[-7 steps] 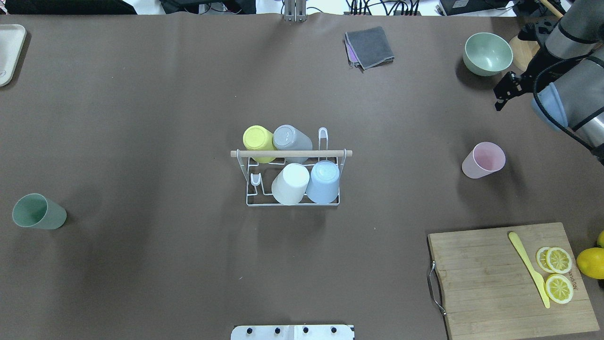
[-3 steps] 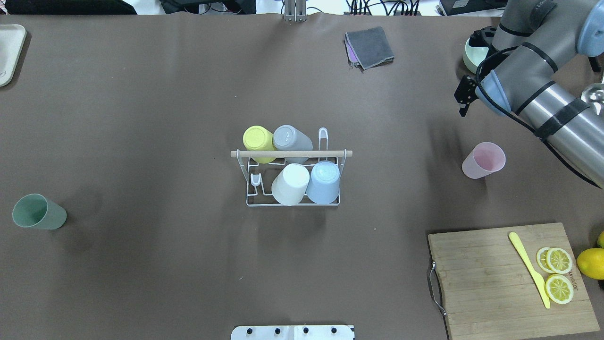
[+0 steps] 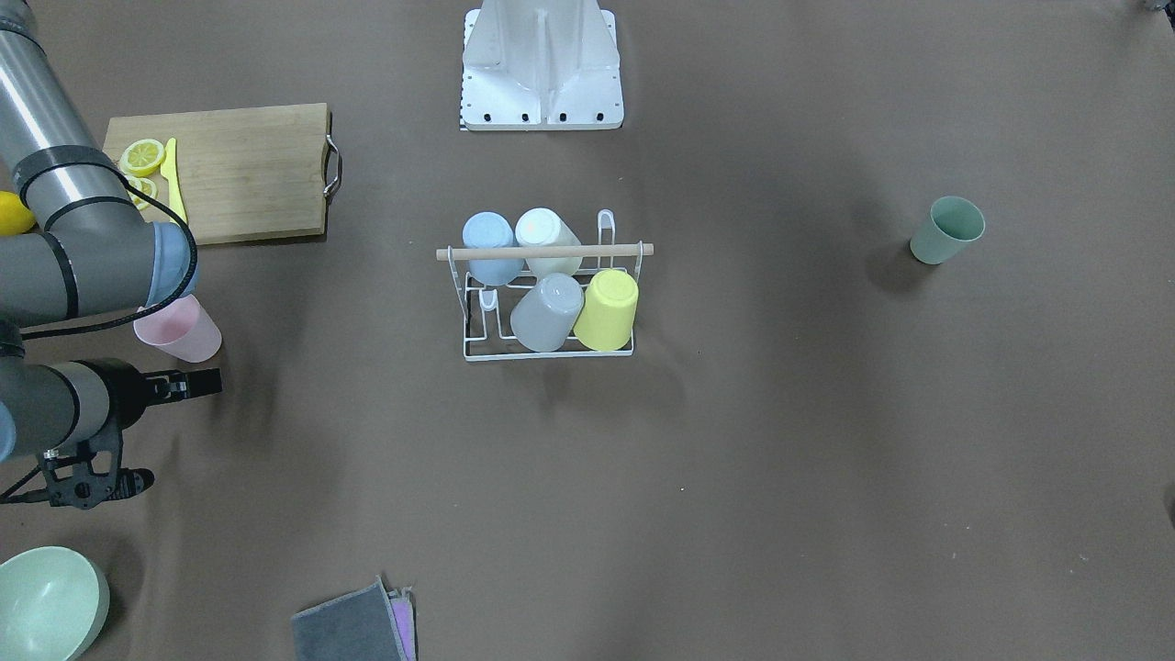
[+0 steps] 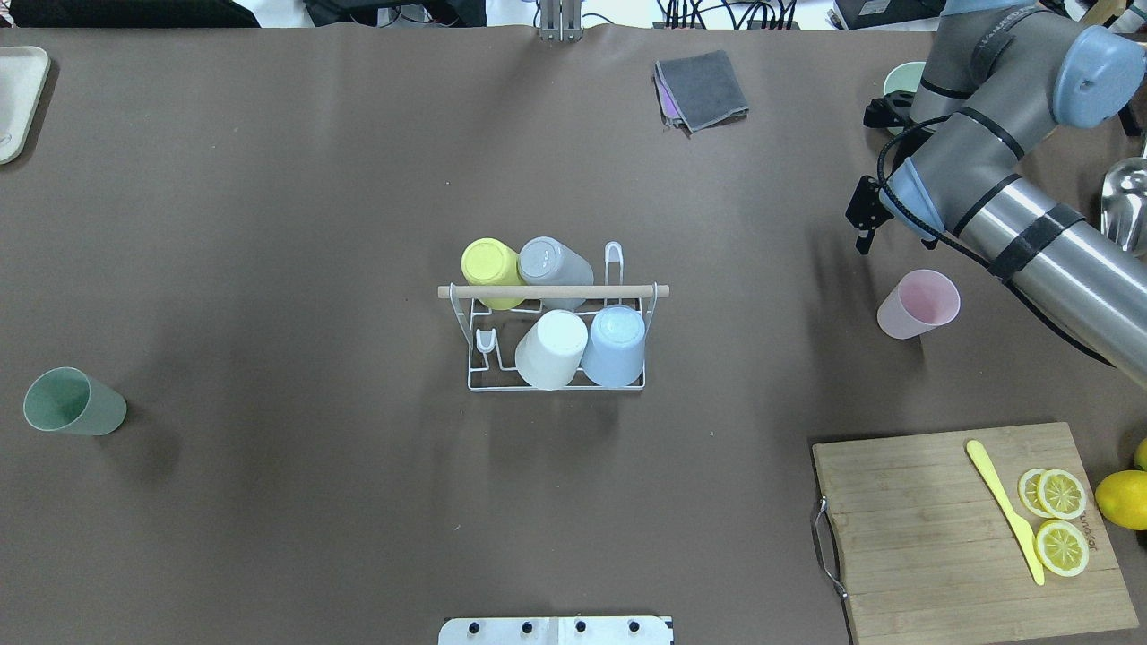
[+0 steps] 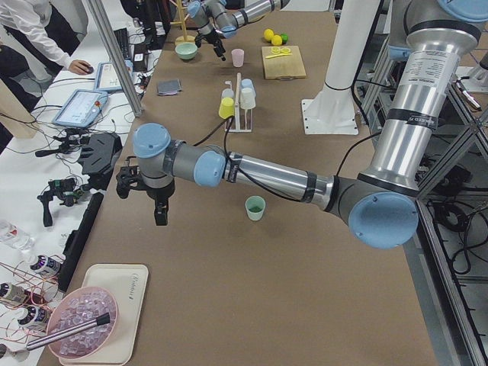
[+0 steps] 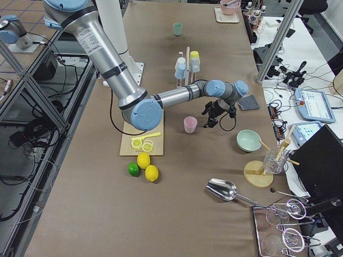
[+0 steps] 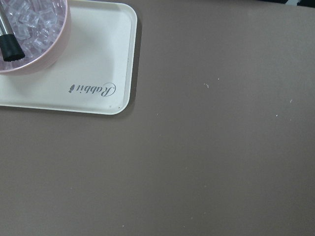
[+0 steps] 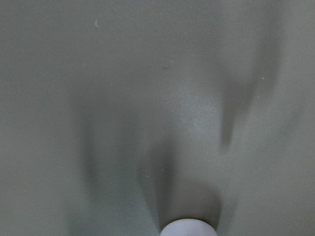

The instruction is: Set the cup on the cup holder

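Observation:
The white wire cup holder with a wooden rod handle stands at mid-table, also in the front view. It holds yellow, grey, white and blue cups upside down. A pink cup stands upright on the right and a green cup on the far left. My right gripper hangs a little beyond the pink cup, apart from it, empty, and looks open. The cup's rim shows at the right wrist view's bottom edge. My left gripper shows only in the left side view, open and empty.
A wooden cutting board with lemon slices and a yellow knife lies at front right, a lemon beside it. A pale green bowl and a grey cloth lie at the far side. A white tray with a pink bowl is under my left wrist.
My right arm has swung in from the right edge toward the left and forward. Its gripper now hangs just beyond the pink cup. Cups and holder have not moved.

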You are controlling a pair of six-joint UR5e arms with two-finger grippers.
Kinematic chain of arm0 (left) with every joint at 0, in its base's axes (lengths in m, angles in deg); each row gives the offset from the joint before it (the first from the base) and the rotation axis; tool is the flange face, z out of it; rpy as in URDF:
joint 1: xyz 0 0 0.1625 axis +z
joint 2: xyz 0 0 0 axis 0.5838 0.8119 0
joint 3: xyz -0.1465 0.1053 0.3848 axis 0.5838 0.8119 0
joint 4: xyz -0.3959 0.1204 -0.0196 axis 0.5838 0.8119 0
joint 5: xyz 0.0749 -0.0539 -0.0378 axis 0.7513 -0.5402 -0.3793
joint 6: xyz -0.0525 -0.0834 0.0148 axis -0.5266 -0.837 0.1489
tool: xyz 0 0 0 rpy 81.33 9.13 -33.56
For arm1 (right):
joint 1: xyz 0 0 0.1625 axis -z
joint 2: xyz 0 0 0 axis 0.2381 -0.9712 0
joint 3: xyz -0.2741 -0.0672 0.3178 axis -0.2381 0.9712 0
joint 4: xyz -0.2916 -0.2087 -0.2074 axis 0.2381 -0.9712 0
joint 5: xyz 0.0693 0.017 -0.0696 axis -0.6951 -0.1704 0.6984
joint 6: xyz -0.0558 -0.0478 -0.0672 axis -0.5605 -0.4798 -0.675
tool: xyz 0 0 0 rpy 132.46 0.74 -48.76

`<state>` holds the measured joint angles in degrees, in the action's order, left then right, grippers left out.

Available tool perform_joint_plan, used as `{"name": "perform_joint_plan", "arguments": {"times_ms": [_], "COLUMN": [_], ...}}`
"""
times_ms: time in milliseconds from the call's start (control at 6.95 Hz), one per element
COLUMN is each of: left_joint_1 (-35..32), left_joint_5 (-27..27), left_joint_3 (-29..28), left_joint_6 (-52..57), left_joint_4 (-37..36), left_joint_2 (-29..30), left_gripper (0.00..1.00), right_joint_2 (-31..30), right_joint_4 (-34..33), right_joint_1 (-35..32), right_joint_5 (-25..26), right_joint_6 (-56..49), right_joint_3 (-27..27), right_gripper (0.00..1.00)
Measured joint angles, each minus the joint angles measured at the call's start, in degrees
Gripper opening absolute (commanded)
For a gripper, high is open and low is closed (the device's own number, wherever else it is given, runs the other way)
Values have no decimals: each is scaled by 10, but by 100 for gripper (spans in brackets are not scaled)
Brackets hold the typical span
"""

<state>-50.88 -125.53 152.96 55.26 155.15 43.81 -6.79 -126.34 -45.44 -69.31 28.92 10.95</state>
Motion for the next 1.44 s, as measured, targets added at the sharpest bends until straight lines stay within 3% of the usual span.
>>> {"name": "perform_joint_plan", "arguments": {"times_ms": [431,1150,1438], "left_joint_1": [72,148,181], "left_joint_5": [2,3,1], "left_joint_3": [-115,-122,-119], "left_joint_6": [-6,101,126], "left_joint_4": [-120,-365,-403], "left_joint_2": [103,132,128], "left_gripper": [97,97,96], "right_joint_2": [1,8,14], "right_joint_4": [-30,-97,-116], "right_joint_1": [5,13,17], "right_joint_5": [-3,-4,-8], "right_joint_6": [-34,-69,-80], "right_joint_3": [17,35,46], "right_gripper": [99,98,98]}}
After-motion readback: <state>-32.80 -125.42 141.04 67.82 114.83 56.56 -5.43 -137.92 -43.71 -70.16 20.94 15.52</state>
